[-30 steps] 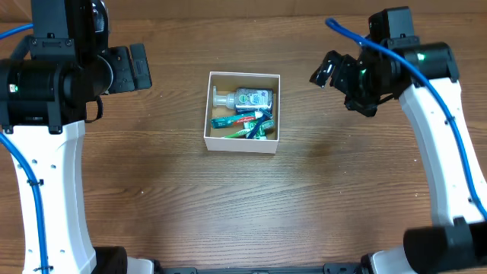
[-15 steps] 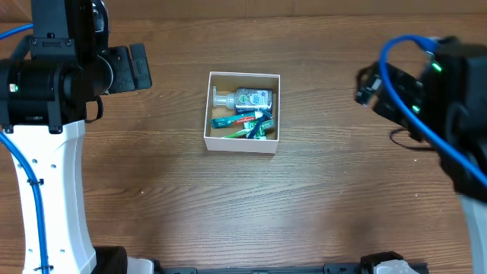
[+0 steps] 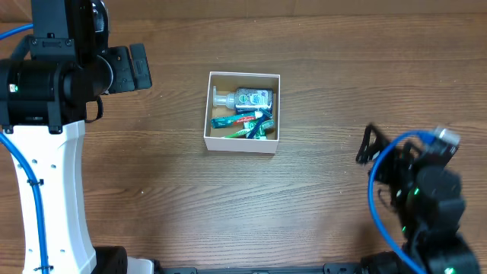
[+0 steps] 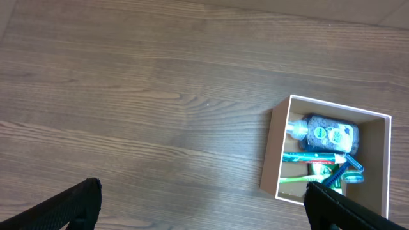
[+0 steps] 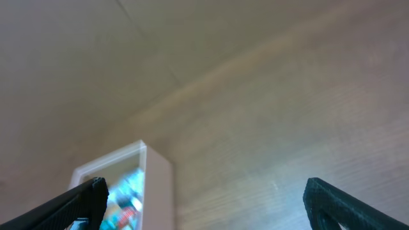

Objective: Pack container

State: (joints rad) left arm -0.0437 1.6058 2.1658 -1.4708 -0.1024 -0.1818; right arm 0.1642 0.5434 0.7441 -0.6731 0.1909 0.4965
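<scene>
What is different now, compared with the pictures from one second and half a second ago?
The right gripper drew back from the far right of the table toward its near edge, open and empty; nothing was taken hold of or let go. The left gripper, the container and the toiletries in it stayed as they were.

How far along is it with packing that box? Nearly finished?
It looks nearly or fully done. The container already holds a clear bottle, a toothpaste tube and some green and blue items. Nothing is in hand: the left gripper and the right gripper are both open, empty and away from the box. No loose items show outside it, so little seems left.
</scene>
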